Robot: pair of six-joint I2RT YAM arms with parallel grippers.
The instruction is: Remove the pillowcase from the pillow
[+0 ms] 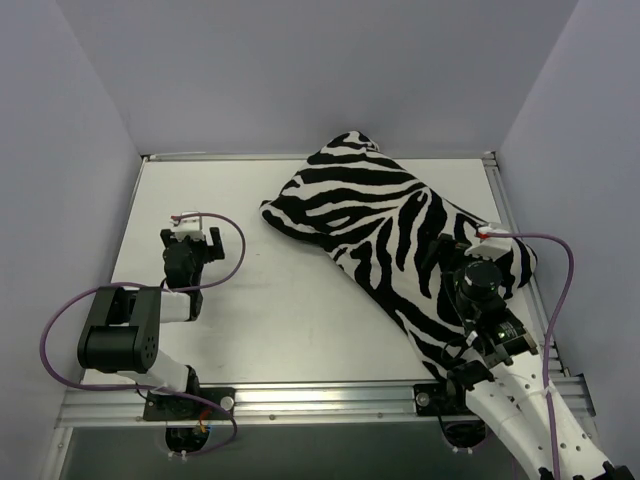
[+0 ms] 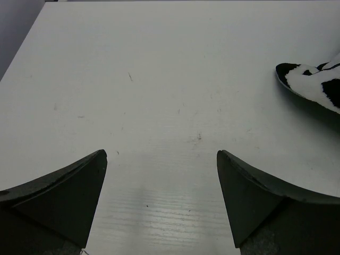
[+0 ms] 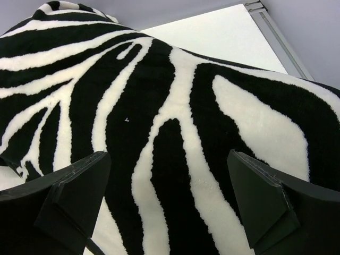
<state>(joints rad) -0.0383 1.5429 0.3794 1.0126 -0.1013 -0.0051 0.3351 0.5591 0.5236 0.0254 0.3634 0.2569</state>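
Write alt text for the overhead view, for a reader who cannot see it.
A plump zebra-striped pillowcase lies diagonally on the right of a white table. The open right gripper is over its near half; the open left gripper is over bare table.

2 black-and-white arms (image 1: 120,335), purple cables (image 1: 572,265)

Left arm (image 1: 118,335): the elbow was folded back close to its base and the forearm reached forward, carrying the left gripper (image 1: 190,237) low, its fingers (image 2: 64,196) spread wide with nothing between them. Right arm (image 1: 525,405): it extended forward from its base with the gripper nearly level. The right gripper (image 1: 472,252) had its fingers (image 3: 271,207) likewise parted fully and held nothing.
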